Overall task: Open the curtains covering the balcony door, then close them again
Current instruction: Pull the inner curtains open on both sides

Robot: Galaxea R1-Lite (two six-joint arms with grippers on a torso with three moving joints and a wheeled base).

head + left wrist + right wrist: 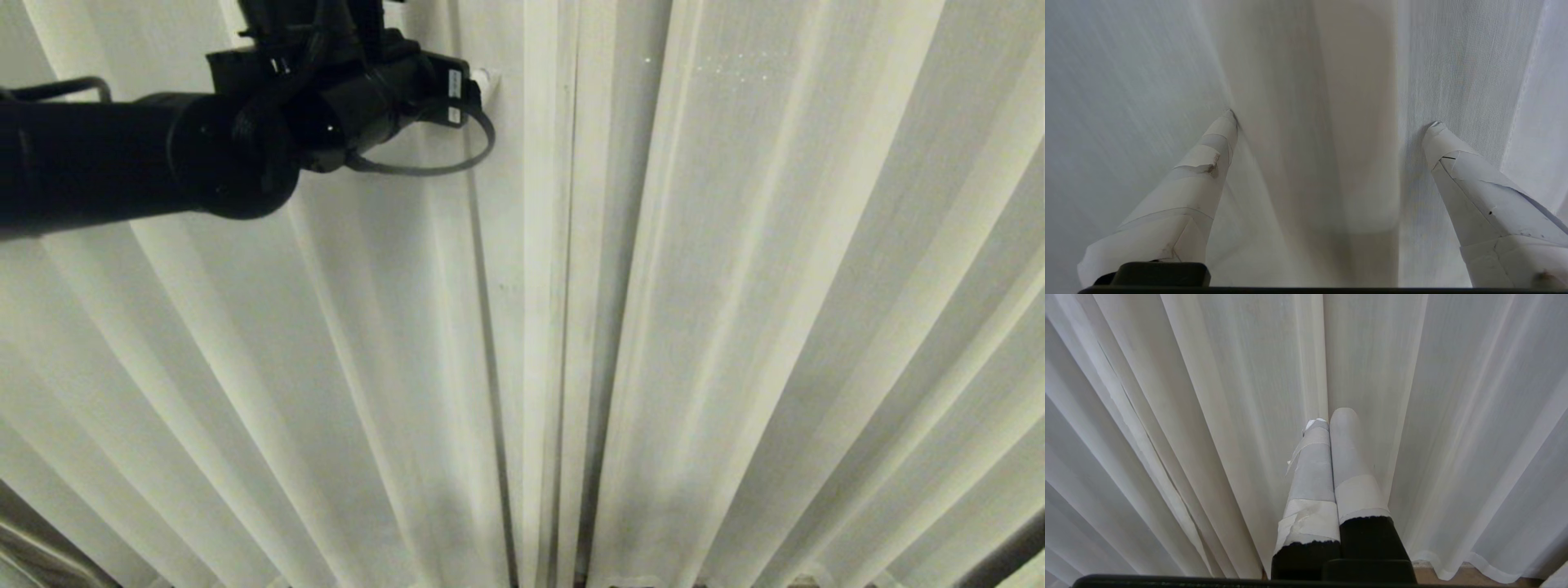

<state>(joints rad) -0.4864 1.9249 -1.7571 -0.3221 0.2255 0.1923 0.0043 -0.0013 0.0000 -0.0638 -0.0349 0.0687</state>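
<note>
Cream-white fabric is pretty much all I've got on my screens right now. The curtains fill the whole head view edge to edge, drawn fully across, so I can't see any glass or frame behind them. Around them there's barely anything: a sliver of something dark down at 7 o'clock and at 5 o'clock in the head view, too cut off for me to tell what it is, plus a strip of brownish floor peeking under the hem in the right wrist view.

What's in the way is my own left arm, a fat black tube coming in from 9 o'clock and ending around 11 o'clock with a cable loop hanging off the wrist. It hides a chunk of the upper pleats.

The left gripper has its taped white fingers spread wide apart, both tips pressed against the cloth with a soft vertical fold standing between them. Nothing is pinched.

The right gripper has its two taped fingers together, side by side, empty, pointing at the fabric well above the bottom hem. I can't tell whether it touches.

As for the curtains themselves: long soft pleats fanning out from the centre, a fine woven texture, and the two panels meet at a dark vertical seam running from 12 down to 6 o'clock in the head view.
</note>
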